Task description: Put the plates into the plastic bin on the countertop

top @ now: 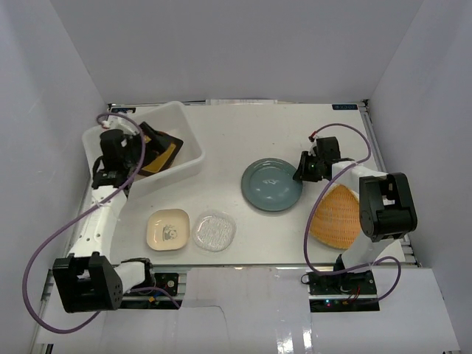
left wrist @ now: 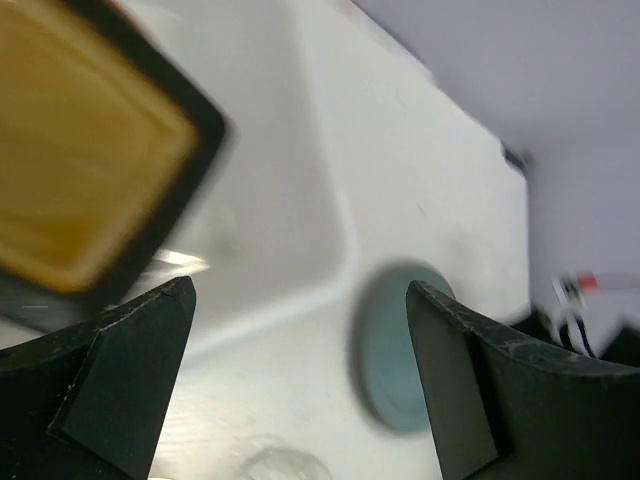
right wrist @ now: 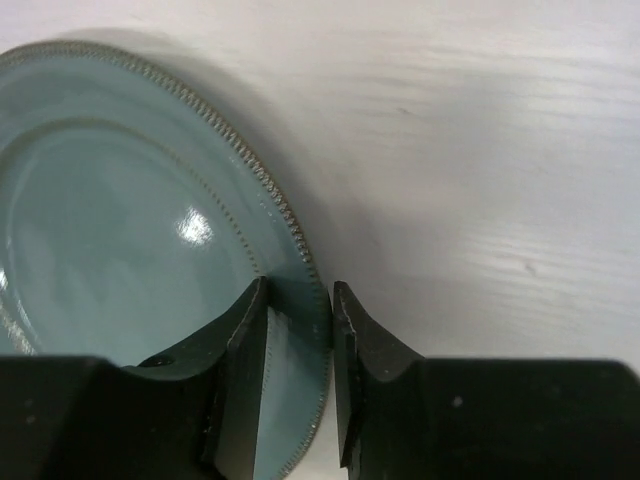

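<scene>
Plates lie scattered. The amber plate [top: 161, 151] is inside the bin [top: 173, 175] at the countertop's [top: 243, 133] far left. The teal plate [top: 271, 184] sits mid-table, and the woven plate [top: 335, 216] is partly under the right arm. The cream dish [top: 168, 229] and glass dish [top: 214, 231] sit just beside each other at the near edge. The left gripper [left wrist: 300, 290] hangs above the bin with its fingers spread wide, holding nothing. The right gripper [right wrist: 300, 310] reaches in low from the right and pinches the teal plate's right rim between its fingers.
</scene>
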`<state>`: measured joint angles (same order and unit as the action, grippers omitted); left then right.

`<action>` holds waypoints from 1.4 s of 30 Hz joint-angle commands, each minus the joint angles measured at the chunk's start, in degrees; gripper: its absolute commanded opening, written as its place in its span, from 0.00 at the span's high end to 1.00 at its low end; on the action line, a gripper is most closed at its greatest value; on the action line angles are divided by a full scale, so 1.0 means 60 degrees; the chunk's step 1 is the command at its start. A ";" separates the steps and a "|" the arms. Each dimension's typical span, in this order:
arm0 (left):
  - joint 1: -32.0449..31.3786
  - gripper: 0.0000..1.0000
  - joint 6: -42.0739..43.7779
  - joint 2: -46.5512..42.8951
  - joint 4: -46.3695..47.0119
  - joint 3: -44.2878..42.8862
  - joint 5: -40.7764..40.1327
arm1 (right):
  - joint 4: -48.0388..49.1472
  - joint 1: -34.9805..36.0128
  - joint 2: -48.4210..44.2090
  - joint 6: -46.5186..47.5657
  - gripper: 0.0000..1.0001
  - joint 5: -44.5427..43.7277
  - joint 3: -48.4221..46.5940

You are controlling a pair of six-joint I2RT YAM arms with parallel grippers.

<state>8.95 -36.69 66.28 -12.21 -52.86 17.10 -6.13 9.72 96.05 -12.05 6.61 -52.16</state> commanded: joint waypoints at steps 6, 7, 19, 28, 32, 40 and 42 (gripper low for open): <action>-0.6131 0.05 0.0110 0.0041 -0.0558 -0.0566 -0.0827 | 0.1358 0.0124 0.1188 -0.1550 0.77 0.0334 -0.1047; -0.6541 0.05 0.0022 0.0376 -0.0486 -0.0507 -0.1018 | 0.1402 0.0109 0.1203 -0.1551 0.77 0.0348 -0.1149; -0.8142 0.09 -0.1151 0.3118 0.1943 0.0137 -0.3144 | 0.1738 -0.0563 0.0778 -0.1374 0.30 0.1911 -0.0228; -0.8157 0.09 -0.1049 0.2885 0.2356 0.0548 -0.2353 | 0.3950 -0.1048 0.1905 -0.3028 0.39 0.5149 0.0505; -0.8157 0.09 -0.0888 0.2489 0.2298 0.0724 -0.2235 | 0.5019 -0.1048 0.2608 -0.4067 0.44 0.5928 0.0608; -0.8157 0.08 -0.0668 0.1888 0.1626 0.0534 -0.2118 | 0.6673 -0.1077 0.3065 -0.5357 0.92 0.6603 0.0680; -0.8157 0.08 -0.0639 0.1713 0.1333 0.0563 -0.2191 | 0.7273 -0.1179 0.2729 -0.5723 0.92 0.6574 0.1060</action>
<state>-39.88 -41.63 79.66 -1.06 -48.66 3.66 32.29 2.90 114.50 -42.72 45.93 -48.18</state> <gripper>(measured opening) 0.917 0.142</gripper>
